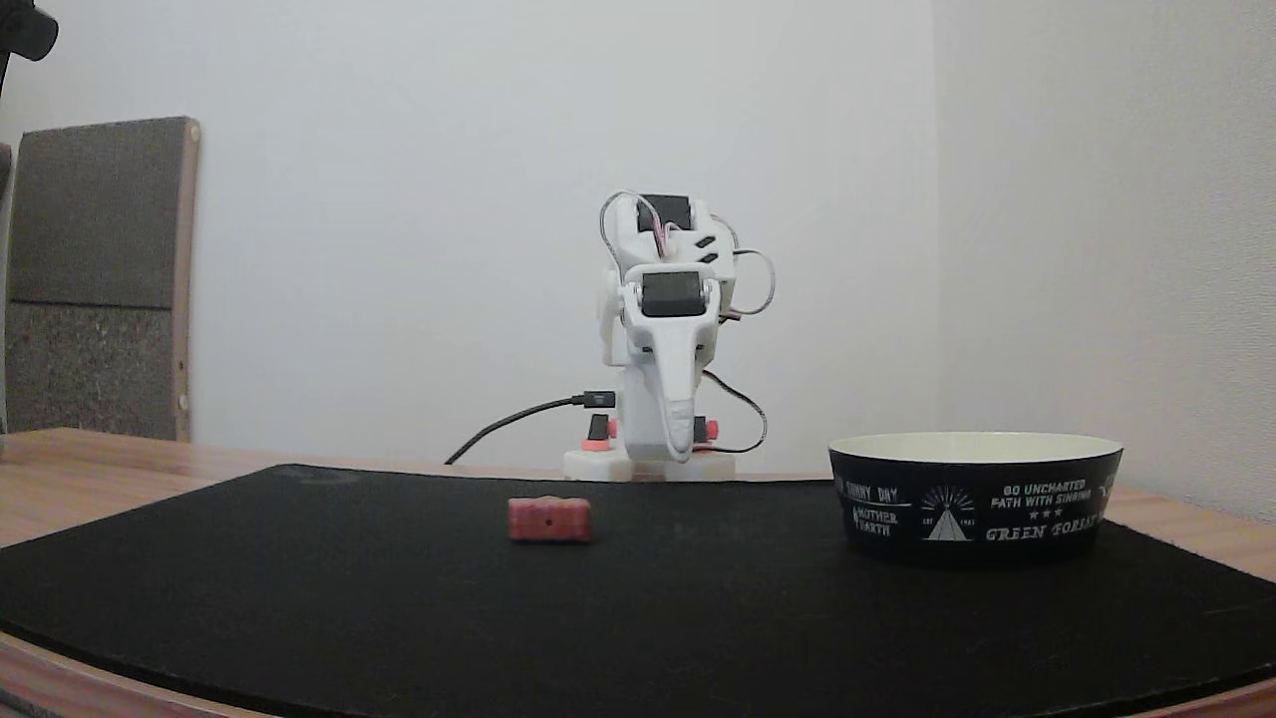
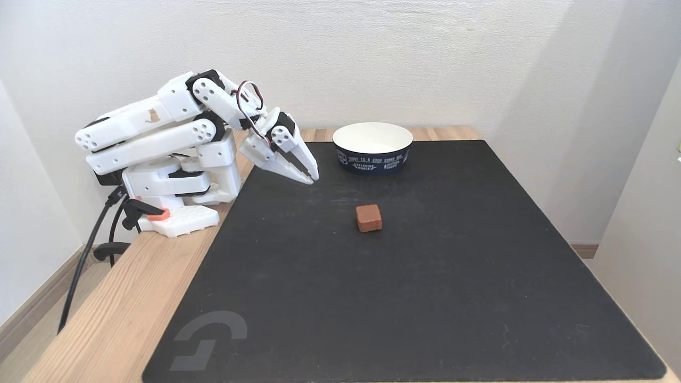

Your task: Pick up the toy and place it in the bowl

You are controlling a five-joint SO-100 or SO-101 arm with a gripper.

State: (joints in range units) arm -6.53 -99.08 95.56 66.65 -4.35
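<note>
Your jaws (image 2: pixel 311 175) sit nearly together, holding nothing, raised over the back edge of the black mat (image 2: pixel 425 298) with the arm folded in on itself. The toy (image 2: pixel 368 218) lies flat near the mat's middle, well apart from them and from the bowl (image 2: pixel 372 154), which stands by the wall. Expect the toy to be light and fairly stiff, with a matte skin that should not slip; its bumpy top looks less sure, so take it across two flat opposite sides. The mat looks grippy and covers most of the wooden surface (image 2: pixel 122 314). Plain white walls close in on two sides.
</note>
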